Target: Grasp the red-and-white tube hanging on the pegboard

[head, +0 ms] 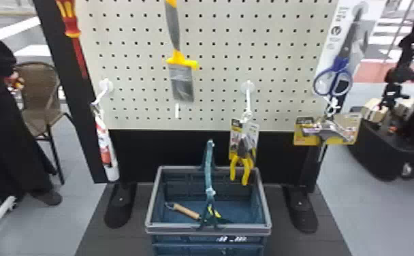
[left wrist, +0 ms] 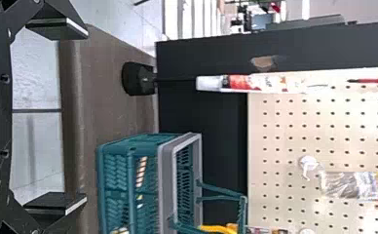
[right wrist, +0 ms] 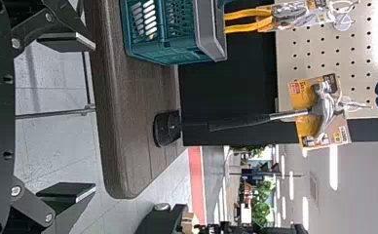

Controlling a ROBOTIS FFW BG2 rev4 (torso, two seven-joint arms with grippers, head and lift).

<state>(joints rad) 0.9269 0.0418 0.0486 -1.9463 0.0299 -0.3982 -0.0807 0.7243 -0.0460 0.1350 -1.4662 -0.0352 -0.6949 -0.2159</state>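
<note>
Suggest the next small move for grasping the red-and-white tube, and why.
Probably ease the left pincer forward and across until its gap centres on the red-and-white tube. The pincer is open, empty and well short of the pegboard; in the left wrist view the tube sits off-centre, nearer one finger.

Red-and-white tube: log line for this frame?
red-and-white tube: hanging from hook at left edge of pegboard, ungrasped | left gripper: open, apart from tube | right gripper: open, empty | grasp: not yet done
</note>
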